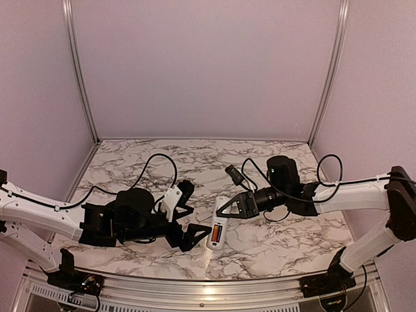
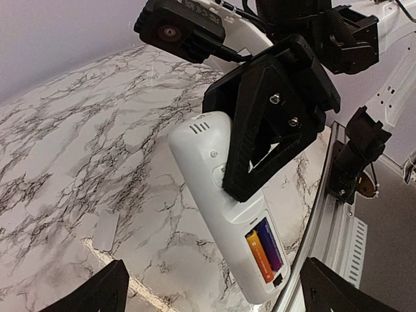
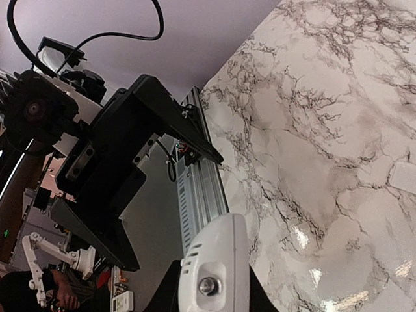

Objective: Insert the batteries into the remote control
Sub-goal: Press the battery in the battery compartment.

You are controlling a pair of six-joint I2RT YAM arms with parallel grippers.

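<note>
The white remote control lies back-up, tilted, with its battery bay open at the near end. In the left wrist view the remote holds the orange battery and a dark purple-black battery side by side in the bay. My right gripper is shut on the remote's far half; its black fingers clamp it. In the right wrist view the remote's end sits between those jaws. My left gripper is open and empty just left of the remote, its fingertips wide apart.
A thin plain white strip lies flat on the marble table left of the remote; it also shows in the right wrist view. The metal front rail runs close beside the remote's near end. Cables loop over the table behind both arms.
</note>
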